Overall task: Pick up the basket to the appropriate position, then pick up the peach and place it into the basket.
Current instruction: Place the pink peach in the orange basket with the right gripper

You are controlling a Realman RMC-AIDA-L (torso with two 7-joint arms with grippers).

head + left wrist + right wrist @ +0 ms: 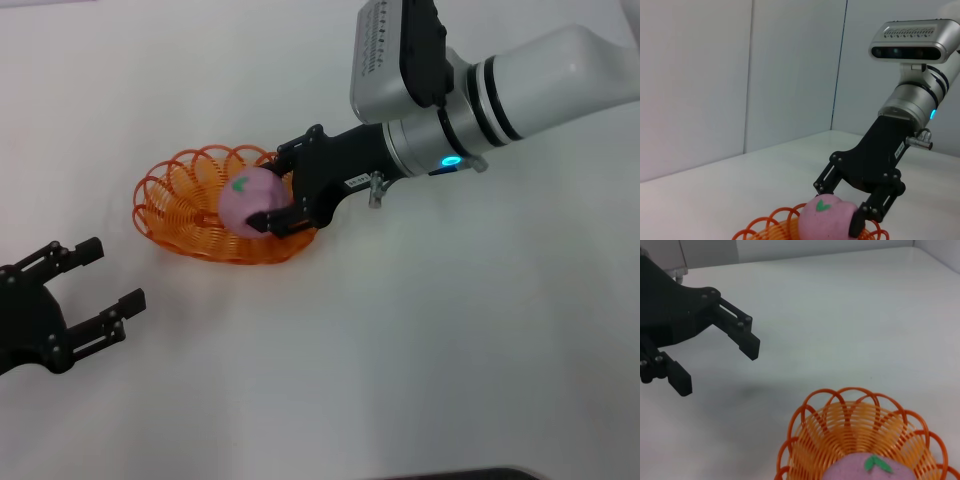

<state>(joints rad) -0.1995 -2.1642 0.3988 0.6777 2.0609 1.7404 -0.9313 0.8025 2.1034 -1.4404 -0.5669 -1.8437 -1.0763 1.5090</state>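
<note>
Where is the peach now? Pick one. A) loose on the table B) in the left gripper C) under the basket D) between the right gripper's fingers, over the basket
D: the right gripper is opening around the peach inside the basket; the left gripper is open, off to the side.

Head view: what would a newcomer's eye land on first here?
First, the right end effector opening around the pink peach, releasing it inside the orange basket on the white table. Next, the left end effector, open and empty, apart from the basket on the robot's near-left side.
</note>
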